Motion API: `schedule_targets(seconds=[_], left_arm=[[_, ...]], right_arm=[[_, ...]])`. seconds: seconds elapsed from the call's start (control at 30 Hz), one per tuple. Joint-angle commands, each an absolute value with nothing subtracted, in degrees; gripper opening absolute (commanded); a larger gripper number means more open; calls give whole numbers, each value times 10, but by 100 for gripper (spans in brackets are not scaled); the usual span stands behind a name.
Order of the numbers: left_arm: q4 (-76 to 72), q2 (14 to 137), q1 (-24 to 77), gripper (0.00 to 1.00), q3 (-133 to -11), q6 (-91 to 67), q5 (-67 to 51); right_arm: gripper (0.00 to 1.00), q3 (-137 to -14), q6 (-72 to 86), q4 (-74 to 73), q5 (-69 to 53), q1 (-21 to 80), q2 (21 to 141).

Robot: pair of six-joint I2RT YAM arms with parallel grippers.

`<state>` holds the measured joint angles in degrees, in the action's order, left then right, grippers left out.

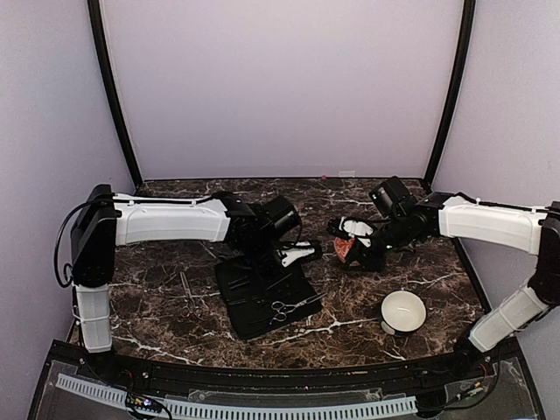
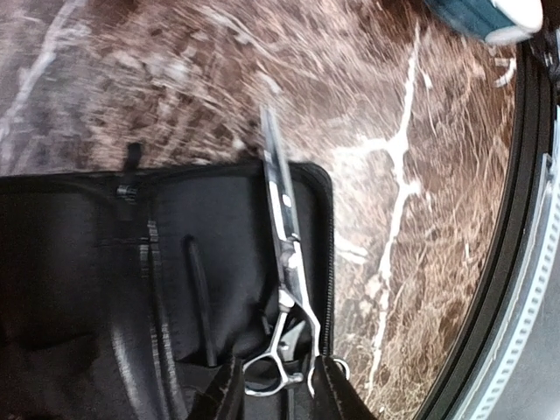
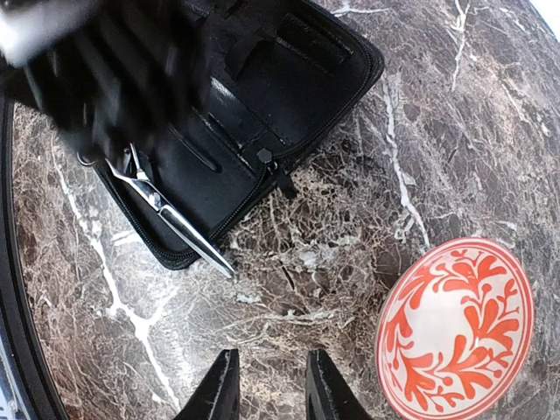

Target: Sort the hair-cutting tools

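dark brown marble tabletop [image 1: 166, 324] with white veins, pale lilac walls [image 1: 280, 87]. the scissors [image 1: 293, 305] lie flat on the open black case [image 1: 249, 293], near its right corner. their long axis runs left-right, loops leftward, and the tip pokes past the zipper onto marble. left gripper [image 2: 280, 398] is spread, jaws still above the loops. right gripper [image 3: 271, 389] is spread, holding nothing, near the orange-patterned bowl [image 3: 455, 328].

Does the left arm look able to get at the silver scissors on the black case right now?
Probably yes. The left hand hangs open over the scissors, their looped handles still below its fingers, and nothing covers them on the case.
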<state>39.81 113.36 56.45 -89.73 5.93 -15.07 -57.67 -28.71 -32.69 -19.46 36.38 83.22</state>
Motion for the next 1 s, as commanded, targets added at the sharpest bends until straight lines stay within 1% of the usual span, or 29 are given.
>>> schedule_targets(seconds=[0.0,0.13,0.27,0.6,0.83,0.97], left_arm=[[475,1155,575,28,-932,113,-192],[484,1177,583,28,-934,126,-203],[476,1190,589,28,-938,130,-184],[466,1207,589,23,-956,150,-146],[511,1227,590,22,-982,146,-171],[518,1223,597,21,-965,130,-171]], right_arm=[[25,-568,-279,-302,-210,358,817],[25,-566,-277,-297,-213,356,819],[25,-569,-274,-298,-217,355,822],[25,-566,-273,-299,-224,355,822],[25,-567,-273,-299,-221,355,823],[25,-565,-274,-299,-221,355,820]])
